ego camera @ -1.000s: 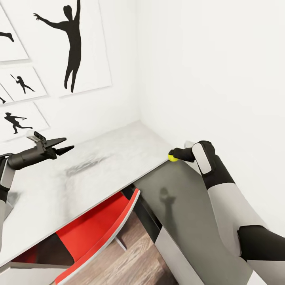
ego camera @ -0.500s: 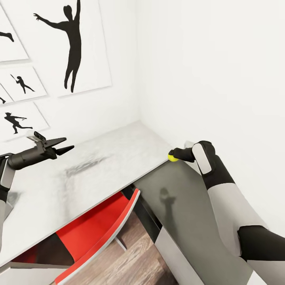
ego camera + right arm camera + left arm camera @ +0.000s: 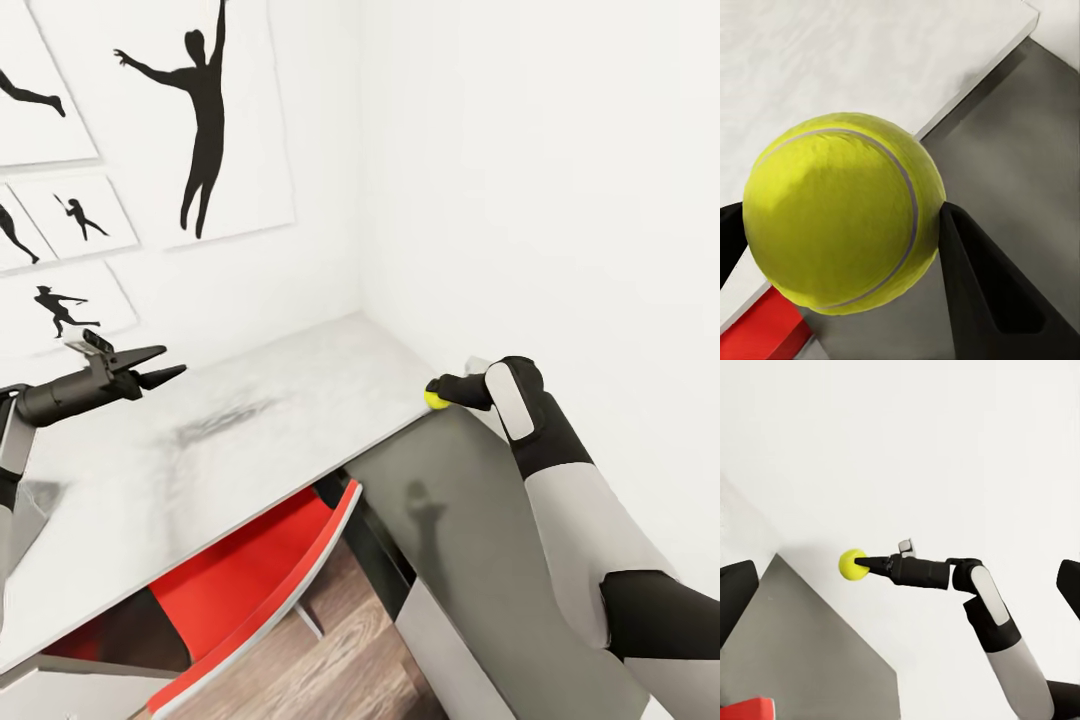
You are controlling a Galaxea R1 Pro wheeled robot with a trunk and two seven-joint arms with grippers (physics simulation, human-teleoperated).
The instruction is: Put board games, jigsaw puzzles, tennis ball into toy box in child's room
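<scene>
**Ball pinched over the desk edge**

Your right gripper (image 3: 436, 396) was clenched on the tennis ball (image 3: 435, 399), both fingers (image 3: 982, 285) pressed to its sides, holding it in the air above the table (image 3: 250, 440) edge where the pale top meets the lower dark wing. At nine o'clock in the head view, your left gripper (image 3: 165, 366) hovered above the tabletop, its jaws parted and holding nothing. A red chair (image 3: 250, 580) sat tucked at six o'clock.

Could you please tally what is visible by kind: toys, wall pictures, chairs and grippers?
Toys: 1, the tennis ball
Wall pictures: 5
Chairs: 1, the red chair
Grippers: 2, left gripper and right gripper
Total: 9
</scene>
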